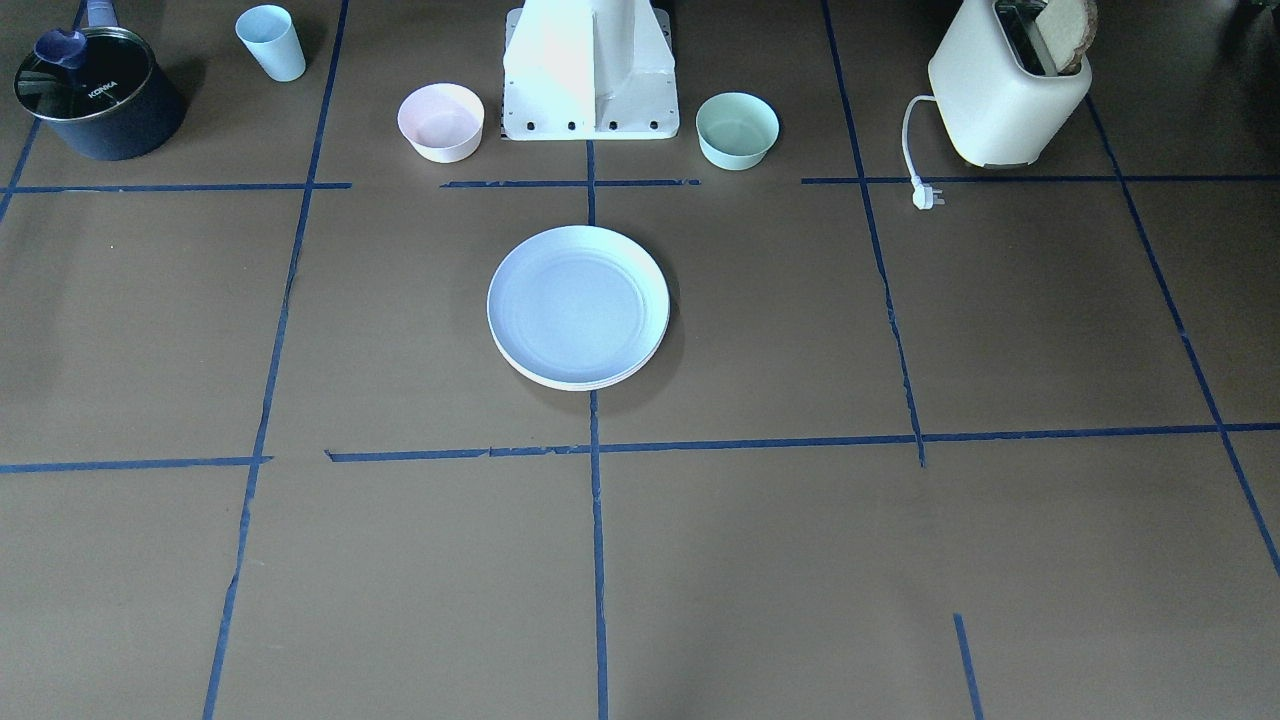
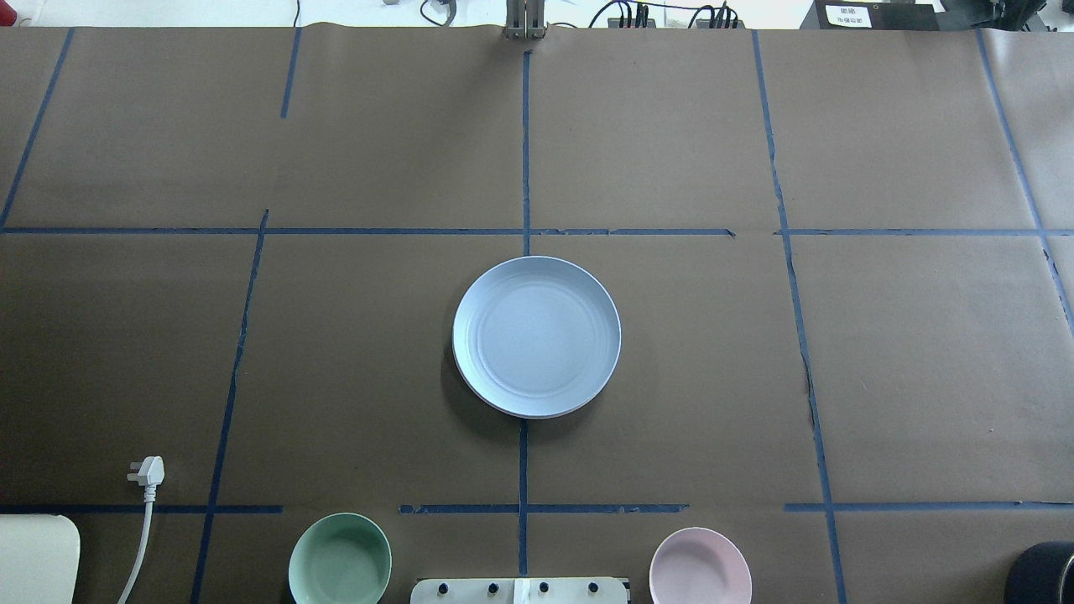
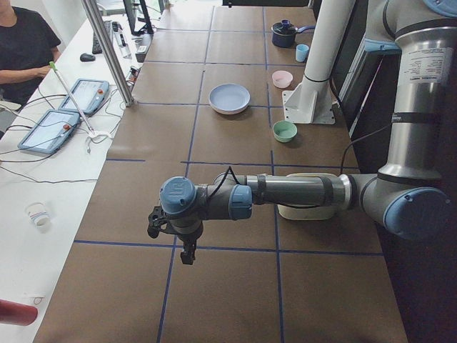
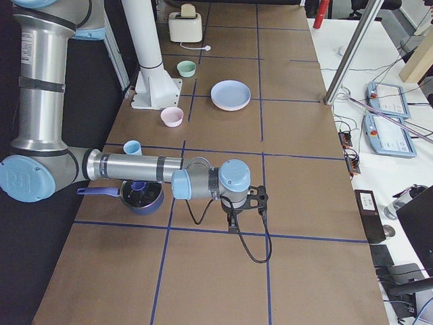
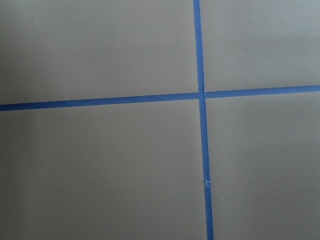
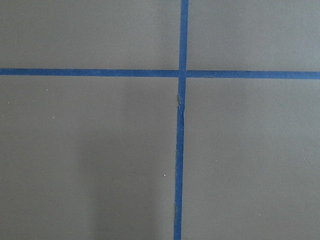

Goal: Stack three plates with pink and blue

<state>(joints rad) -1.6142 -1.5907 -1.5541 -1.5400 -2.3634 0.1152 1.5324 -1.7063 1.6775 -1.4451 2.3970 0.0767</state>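
Note:
A light blue plate (image 1: 578, 303) lies on top of a stack at the middle of the table. A pale cream rim (image 1: 585, 384) shows under its near edge. The pink plate is hidden. The stack also shows in the overhead view (image 2: 537, 335) and in both side views (image 3: 229, 98) (image 4: 230, 95). My left gripper (image 3: 187, 254) hangs over bare table far from the stack, at the table's left end. My right gripper (image 4: 233, 227) hangs over bare table at the right end. I cannot tell whether either is open or shut. Both wrist views show only paper and blue tape.
By the robot base (image 1: 590, 70) stand a small pink bowl (image 1: 441, 122) and a small mint-green bowl (image 1: 737, 130). A toaster (image 1: 1005, 90) with its plug (image 1: 925, 197) is on the robot's left. A dark pot (image 1: 100, 105) and a blue cup (image 1: 271, 42) are on its right.

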